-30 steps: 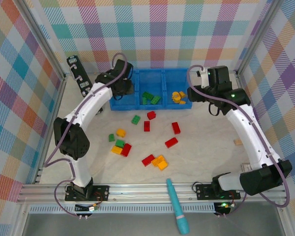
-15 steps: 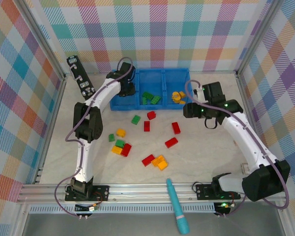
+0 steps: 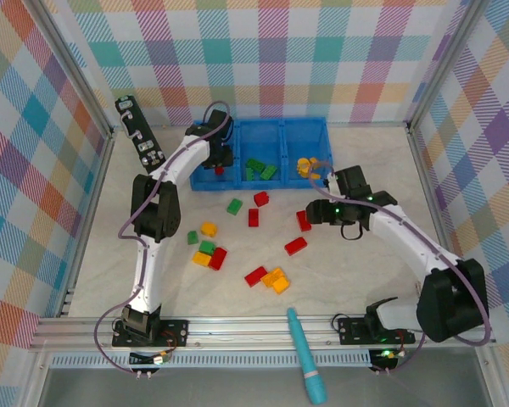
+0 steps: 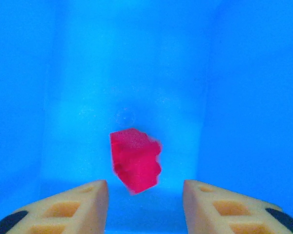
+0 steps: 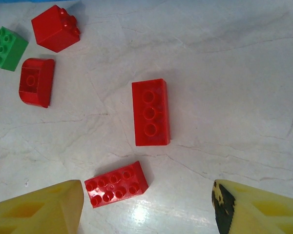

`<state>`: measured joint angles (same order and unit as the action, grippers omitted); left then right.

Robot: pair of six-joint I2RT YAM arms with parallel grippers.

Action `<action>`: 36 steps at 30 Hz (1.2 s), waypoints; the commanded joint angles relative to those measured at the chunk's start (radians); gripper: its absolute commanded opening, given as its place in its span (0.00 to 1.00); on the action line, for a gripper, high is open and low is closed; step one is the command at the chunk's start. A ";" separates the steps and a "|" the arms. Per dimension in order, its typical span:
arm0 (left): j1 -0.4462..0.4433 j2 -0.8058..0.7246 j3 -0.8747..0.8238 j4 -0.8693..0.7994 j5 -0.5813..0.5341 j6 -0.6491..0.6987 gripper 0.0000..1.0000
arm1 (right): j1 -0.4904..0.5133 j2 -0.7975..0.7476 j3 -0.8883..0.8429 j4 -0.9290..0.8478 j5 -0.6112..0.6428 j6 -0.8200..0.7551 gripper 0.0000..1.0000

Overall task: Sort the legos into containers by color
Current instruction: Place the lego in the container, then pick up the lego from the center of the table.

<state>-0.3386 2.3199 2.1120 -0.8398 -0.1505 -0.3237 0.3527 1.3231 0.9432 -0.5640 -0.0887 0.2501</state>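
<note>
Left end effector: fingers parted a modest way with nothing gripped. It hangs inside the left compartment of the blue tray.
Red brick: just beyond the gap between the left fingertips, tilted and touching neither, with the blue floor behind it.
Right end effector: jaws wide and holding nothing, above the tabletop.
Hard to make out: the red brick's edges are blurred, so I cannot tell whether it rests on the floor or is in the air. Both wrist views cut the fingers off at the frame edge.
Legos near the right end effector: a long red brick lies flat ahead of the gap. An eight-stud red brick lies nearer, close to one fingertip.
Other compartments: green bricks in the middle, yellow-orange bricks in the right.
Loose on the tabletop: red, green and yellow-orange bricks, some close to the tray.
</note>
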 commanded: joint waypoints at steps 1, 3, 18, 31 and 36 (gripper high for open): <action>0.005 0.009 0.042 -0.029 0.004 0.007 0.49 | 0.007 0.050 0.008 0.055 0.001 0.003 0.70; 0.006 0.001 0.062 -0.043 0.006 0.013 0.50 | 0.009 0.094 0.032 0.047 0.009 -0.012 0.70; 0.004 -0.324 0.198 -0.151 0.015 0.142 0.56 | 0.083 0.361 0.135 0.083 0.082 -0.011 0.68; 0.004 -0.609 0.249 -0.287 -0.070 0.299 0.61 | 0.094 0.538 0.253 0.008 0.161 -0.010 0.52; 0.004 -0.767 0.135 -0.243 -0.092 0.324 0.62 | 0.107 0.570 0.282 -0.025 0.169 0.001 0.37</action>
<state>-0.3378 1.6451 2.2974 -1.0859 -0.2085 -0.0414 0.4469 1.8732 1.1942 -0.5472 0.0711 0.2474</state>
